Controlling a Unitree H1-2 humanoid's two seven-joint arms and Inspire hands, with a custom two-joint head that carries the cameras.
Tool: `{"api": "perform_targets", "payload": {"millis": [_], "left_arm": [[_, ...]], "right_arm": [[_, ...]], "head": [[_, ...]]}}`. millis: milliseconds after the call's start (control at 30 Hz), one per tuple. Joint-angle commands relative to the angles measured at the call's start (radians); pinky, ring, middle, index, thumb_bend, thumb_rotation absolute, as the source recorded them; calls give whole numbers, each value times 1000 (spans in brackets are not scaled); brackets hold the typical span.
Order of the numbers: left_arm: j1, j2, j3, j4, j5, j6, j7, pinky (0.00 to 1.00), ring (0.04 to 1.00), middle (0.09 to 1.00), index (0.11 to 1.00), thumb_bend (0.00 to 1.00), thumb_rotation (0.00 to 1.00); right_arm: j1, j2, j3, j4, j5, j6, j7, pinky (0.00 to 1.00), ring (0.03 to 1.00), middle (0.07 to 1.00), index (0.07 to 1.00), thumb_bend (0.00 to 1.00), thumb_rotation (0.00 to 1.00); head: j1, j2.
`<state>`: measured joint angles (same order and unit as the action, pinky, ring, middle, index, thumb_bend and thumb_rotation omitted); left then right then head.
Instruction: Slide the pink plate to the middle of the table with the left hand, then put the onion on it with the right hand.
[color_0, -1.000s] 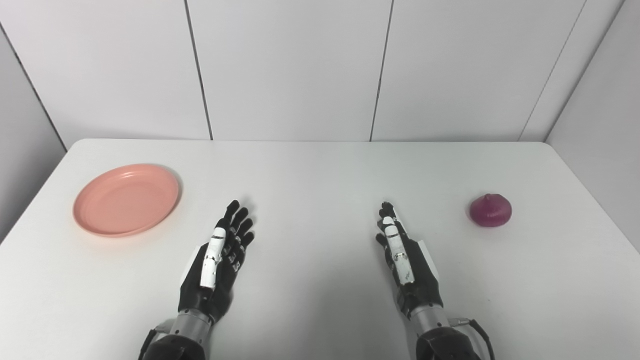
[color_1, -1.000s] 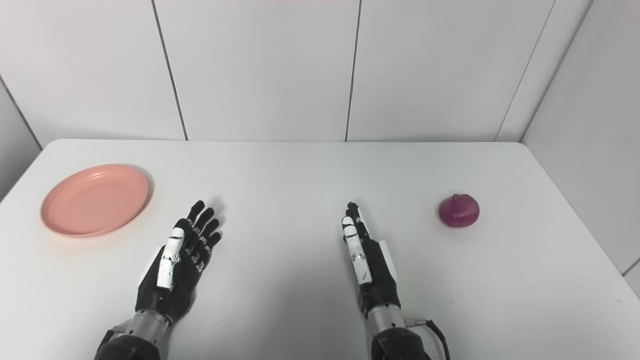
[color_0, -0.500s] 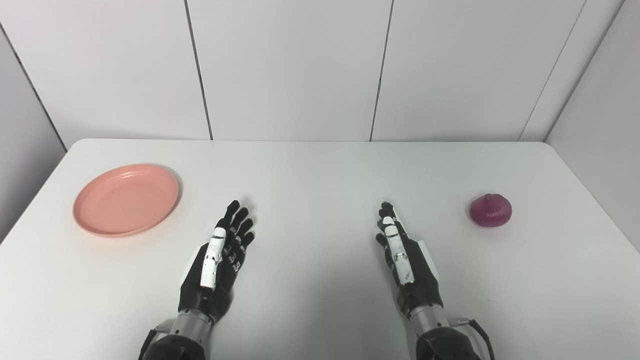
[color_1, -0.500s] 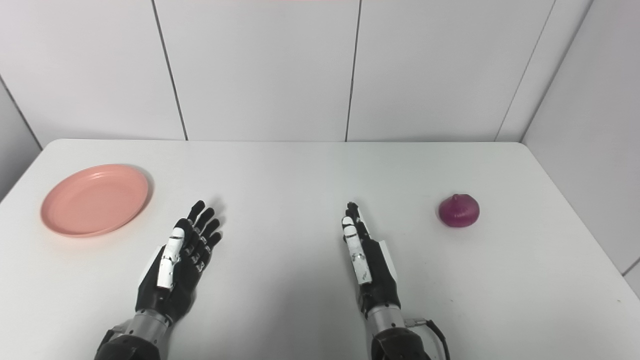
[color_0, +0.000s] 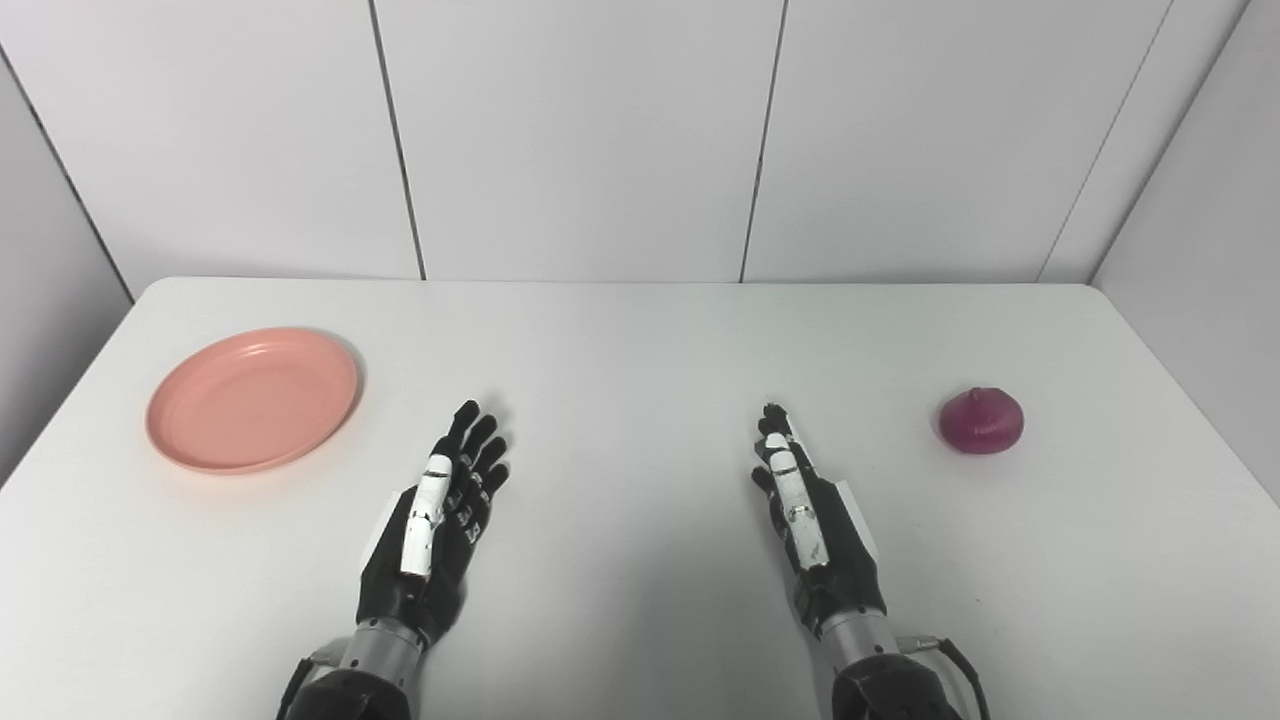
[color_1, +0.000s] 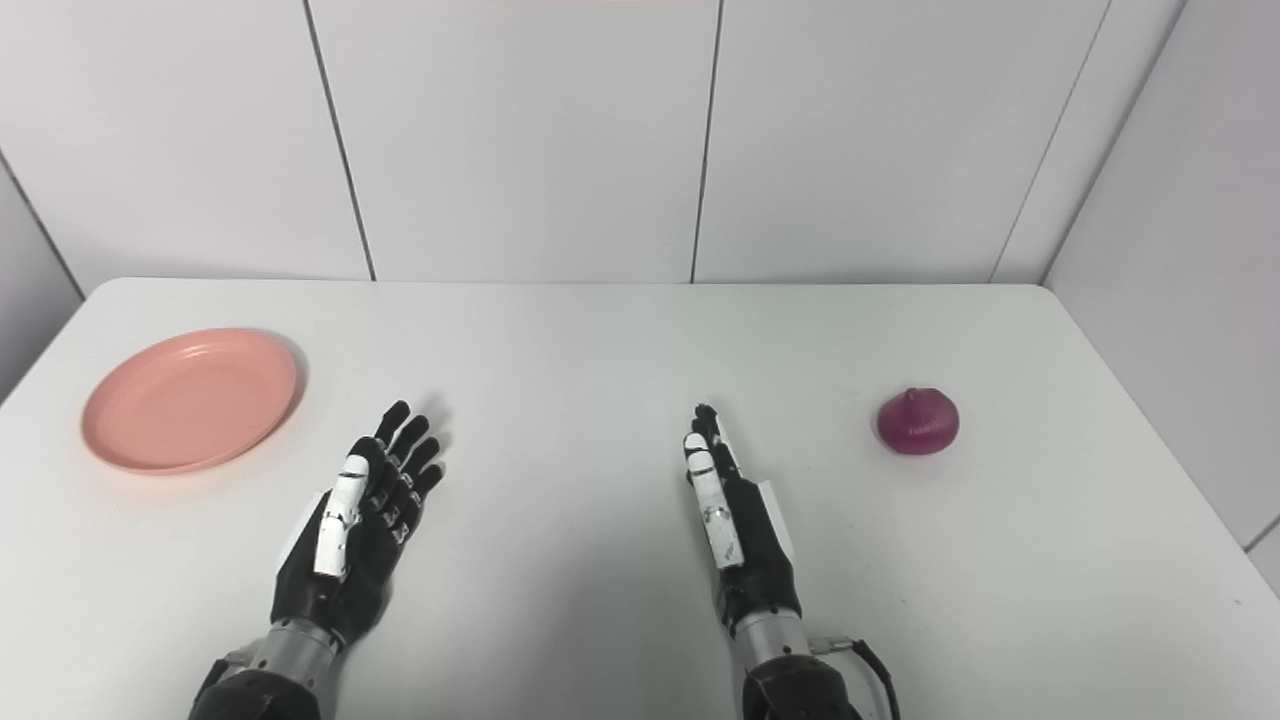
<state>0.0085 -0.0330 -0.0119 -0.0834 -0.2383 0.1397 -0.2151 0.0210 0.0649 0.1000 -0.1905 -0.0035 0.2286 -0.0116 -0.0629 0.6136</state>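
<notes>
Nothing done yet: pink plate (color_0: 252, 398) lay far left, onion (color_0: 981, 421) far right; left hand (color_0: 435, 525), right hand (color_0: 812, 525) empty, fingers spread

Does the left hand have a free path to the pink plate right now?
Probably yes: the left hand is open and holds nothing, and only bare table lies between it and the pink plate.

A white table (color_0: 640, 330) with rounded far corners fills the lower view. Behind it stands a wall (color_0: 580, 140) of pale panels split by dark vertical seams, with angled side walls (color_0: 1200, 200) closing in at left and right. Light is soft and even.
</notes>
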Motion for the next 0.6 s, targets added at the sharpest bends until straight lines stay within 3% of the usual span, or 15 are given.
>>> {"api": "perform_targets", "payload": {"millis": [0, 567], "left_arm": [[1, 17, -3, -25, -1, -16, -2, 1000, 994, 1000, 996, 430, 1000], [2, 15, 1, -23, 1, -15, 2, 1000, 992, 999, 991, 431, 1000]], "right_arm": [[-23, 3, 2, -28, 2, -48, 11, 1000, 994, 992, 986, 232, 1000], [-21, 6, 2, -42, 3, -35, 9, 1000, 997, 996, 992, 224, 1000]], "head": [[0, 0], [3, -1]]}}
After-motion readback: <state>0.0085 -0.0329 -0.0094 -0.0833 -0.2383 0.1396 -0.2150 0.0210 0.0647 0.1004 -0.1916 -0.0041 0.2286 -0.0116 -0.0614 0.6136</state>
